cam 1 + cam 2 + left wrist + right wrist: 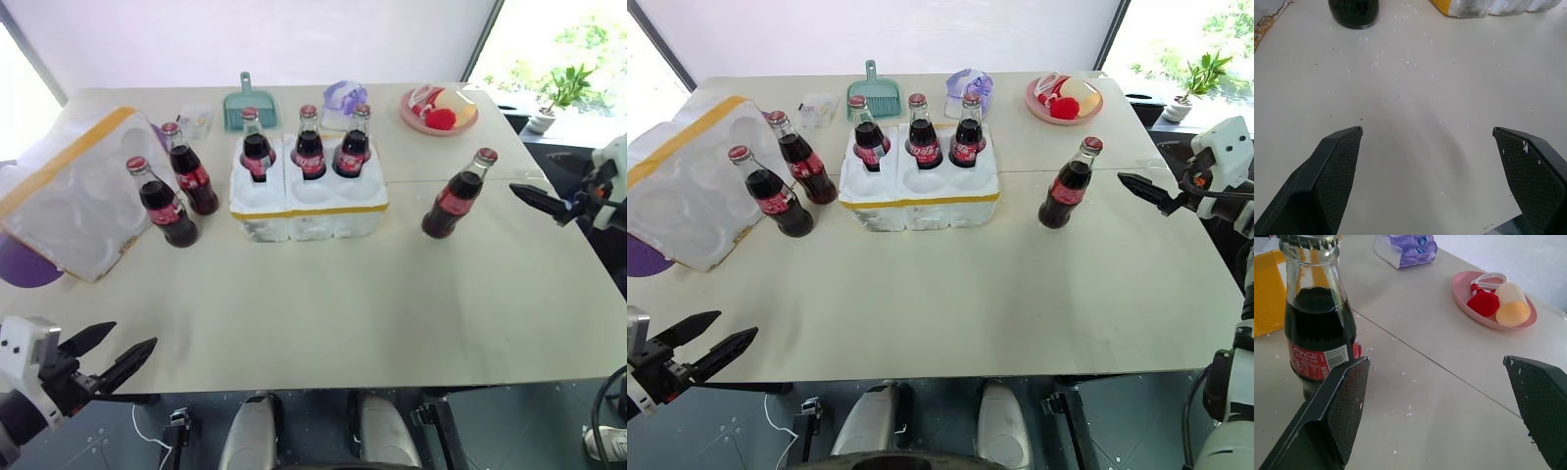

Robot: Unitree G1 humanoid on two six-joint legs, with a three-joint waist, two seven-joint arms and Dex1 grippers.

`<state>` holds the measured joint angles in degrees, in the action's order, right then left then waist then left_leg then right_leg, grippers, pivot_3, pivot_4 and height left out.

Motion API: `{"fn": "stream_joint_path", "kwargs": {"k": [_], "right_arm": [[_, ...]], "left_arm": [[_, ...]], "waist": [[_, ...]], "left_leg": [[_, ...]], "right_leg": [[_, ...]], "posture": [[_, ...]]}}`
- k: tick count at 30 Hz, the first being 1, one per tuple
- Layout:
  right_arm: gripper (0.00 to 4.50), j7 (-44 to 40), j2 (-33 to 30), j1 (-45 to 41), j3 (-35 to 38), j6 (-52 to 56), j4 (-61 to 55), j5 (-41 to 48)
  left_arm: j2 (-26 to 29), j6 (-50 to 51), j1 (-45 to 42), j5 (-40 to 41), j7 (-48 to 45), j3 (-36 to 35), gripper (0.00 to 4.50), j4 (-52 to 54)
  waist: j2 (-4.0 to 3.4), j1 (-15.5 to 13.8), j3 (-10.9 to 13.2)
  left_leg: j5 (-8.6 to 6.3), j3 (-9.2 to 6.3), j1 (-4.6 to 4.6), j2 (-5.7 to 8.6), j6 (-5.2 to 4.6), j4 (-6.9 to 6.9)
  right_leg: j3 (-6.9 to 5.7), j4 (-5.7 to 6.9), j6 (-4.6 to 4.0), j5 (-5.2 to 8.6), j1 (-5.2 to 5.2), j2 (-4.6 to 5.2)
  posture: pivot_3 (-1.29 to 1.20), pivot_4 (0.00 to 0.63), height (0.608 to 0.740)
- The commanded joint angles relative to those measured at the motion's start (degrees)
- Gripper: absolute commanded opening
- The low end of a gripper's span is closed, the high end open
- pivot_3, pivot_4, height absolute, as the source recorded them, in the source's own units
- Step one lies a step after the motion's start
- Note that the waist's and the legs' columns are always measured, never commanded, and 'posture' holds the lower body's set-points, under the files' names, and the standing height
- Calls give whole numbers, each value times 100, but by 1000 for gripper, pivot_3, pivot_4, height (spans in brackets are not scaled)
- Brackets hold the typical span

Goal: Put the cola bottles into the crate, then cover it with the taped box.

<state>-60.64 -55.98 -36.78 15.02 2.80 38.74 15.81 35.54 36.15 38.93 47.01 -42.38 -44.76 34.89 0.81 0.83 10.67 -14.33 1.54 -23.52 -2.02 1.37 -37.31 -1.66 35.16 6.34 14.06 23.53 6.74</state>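
The crate (309, 209), a low white foam tray with a yellow tape band, stands mid-table. Three cola bottles (310, 145) stand in its back row. Two more bottles (191, 174) (162, 204) stand on the table to its left, and one bottle (456, 196) stands alone to its right. The taped box (73, 186) lies on its side at the far left, hollows facing the crate. My right gripper (1433, 362) is open and level just right of the lone bottle (1317, 333), apart from it. My left gripper (1426, 129) hovers open over the table's near left edge.
At the table's far edge lie a teal dustpan (241, 106), a purple tissue pack (343, 96), a small clear box (194, 119) and a pink plate (438, 116) holding a red item and cups. A purple object (24, 264) sticks out beneath the taped box.
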Motion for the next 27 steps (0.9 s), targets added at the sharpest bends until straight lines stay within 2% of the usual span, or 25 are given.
{"fn": "stream_joint_path", "kwargs": {"k": [1,12,17,24,27], "right_arm": [[4500,0,-103,26,142,-114,-4,20],[4500,67,-103,101,178,-139,119,41],[4500,-97,-202,125,215,105,34,153],[4500,-884,-874,-547,371,1433,-534,761],[4500,-1609,-1314,-1350,130,2504,-1077,1229]], "left_arm": [[84,-8,-17,58,9,-103,4460,119],[82,97,-287,43,242,-42,4460,10],[44,166,-851,265,605,33,4460,-5],[203,187,-2048,47,1233,395,4460,-343],[304,14,-3022,-412,1632,836,4460,-911]], "waist": [[0,-4,0],[-1,-4,-1],[-1,-16,-1],[-35,-11,6],[-52,-6,11]], "left_leg": [[0,0,0,0,0,0],[0,0,1,0,0,-2],[0,-1,1,0,0,-3],[1,0,2,3,0,-5],[1,-2,10,1,0,-2]], "right_leg": [[0,0,0,0,-1,0],[0,1,0,0,-2,0],[0,2,1,-1,-5,0],[2,5,3,-3,-7,1],[1,14,3,-2,-7,-3]], "posture": [[0,150,736],[0,150,736],[0,150,736],[0,150,736],[0,150,736]]}}
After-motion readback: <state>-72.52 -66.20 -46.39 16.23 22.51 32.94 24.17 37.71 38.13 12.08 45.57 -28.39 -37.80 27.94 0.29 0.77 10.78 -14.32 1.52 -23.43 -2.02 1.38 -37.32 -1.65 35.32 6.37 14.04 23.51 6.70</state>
